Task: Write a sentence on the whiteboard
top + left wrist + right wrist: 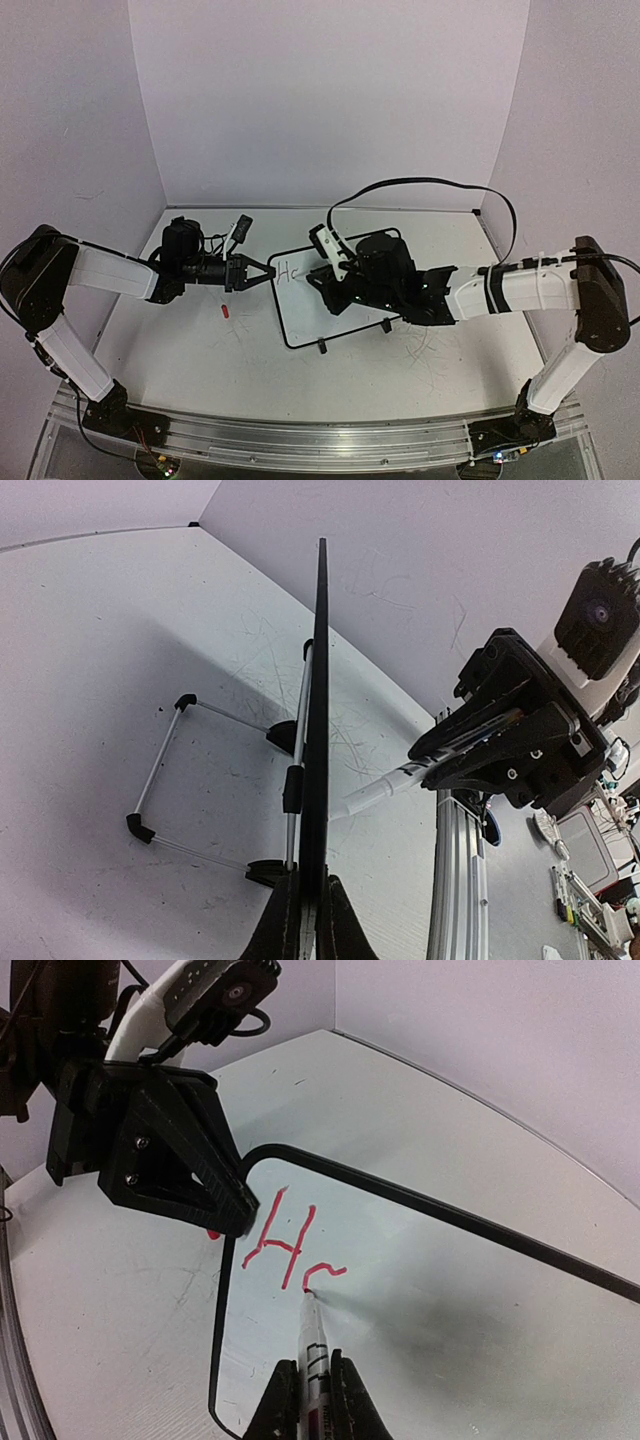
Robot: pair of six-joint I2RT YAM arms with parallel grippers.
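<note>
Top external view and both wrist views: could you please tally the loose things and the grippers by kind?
Glossy white whiteboard with thin black frame: 1
White marker pen writing in red: 1
Small red cap-like piece lying loose: 1
Black two-finger grippers, left gripper and right gripper: 2
Total: 5

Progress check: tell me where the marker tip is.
Right wrist view: the marker, in the right gripper, has its tip on the whiteboard near its left end, at the unfinished second red letter.
</note>
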